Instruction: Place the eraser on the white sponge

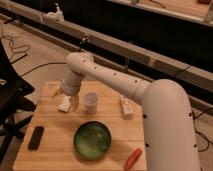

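Note:
The black eraser (36, 137) lies flat near the left front edge of the wooden table (55, 150). The white sponge (64, 104) lies at the table's back left, partly covered by my gripper. My gripper (68, 97) hangs from the white arm directly over the sponge, far from the eraser.
A translucent cup (90, 101) stands just right of the gripper. A white tube with markings (126, 106) lies at the back right. A green bowl (92, 140) sits front centre, an orange carrot-like piece (133, 158) at the front right. A dark chair (9, 100) stands left of the table.

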Motion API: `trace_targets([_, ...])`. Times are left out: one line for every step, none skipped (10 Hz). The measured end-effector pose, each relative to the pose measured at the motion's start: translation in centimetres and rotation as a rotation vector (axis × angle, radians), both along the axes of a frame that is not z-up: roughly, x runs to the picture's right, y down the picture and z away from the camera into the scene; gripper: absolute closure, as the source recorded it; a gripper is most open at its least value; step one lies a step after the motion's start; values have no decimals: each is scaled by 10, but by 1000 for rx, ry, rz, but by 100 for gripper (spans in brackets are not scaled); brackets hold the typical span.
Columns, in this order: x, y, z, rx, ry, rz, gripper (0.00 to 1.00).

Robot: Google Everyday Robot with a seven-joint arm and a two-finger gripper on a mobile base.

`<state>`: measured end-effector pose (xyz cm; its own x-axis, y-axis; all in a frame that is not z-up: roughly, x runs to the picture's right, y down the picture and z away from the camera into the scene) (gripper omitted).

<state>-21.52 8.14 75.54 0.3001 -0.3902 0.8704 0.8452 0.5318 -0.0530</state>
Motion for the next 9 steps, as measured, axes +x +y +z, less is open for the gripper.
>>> trace_targets([-12, 8, 1, 1, -26, -40, 23])
trace_targets([-19, 16, 3, -3, -43, -71, 23])
trace_targets([-30, 24, 6, -8, -61, -96, 23])
trace_targets([-44, 35, 9, -17, -84, -131, 23])
trace_targets([-53, 43, 11, -25, -100, -154, 23])
trace_targets([-70, 55, 13, -42, -133, -175, 23])
trace_targets([-82, 65, 15, -58, -159, -184, 23])
trace_targets([-93, 74, 16, -74, -185, -190, 23])
trace_targets([-105, 84, 15, -93, -218, -201, 23])
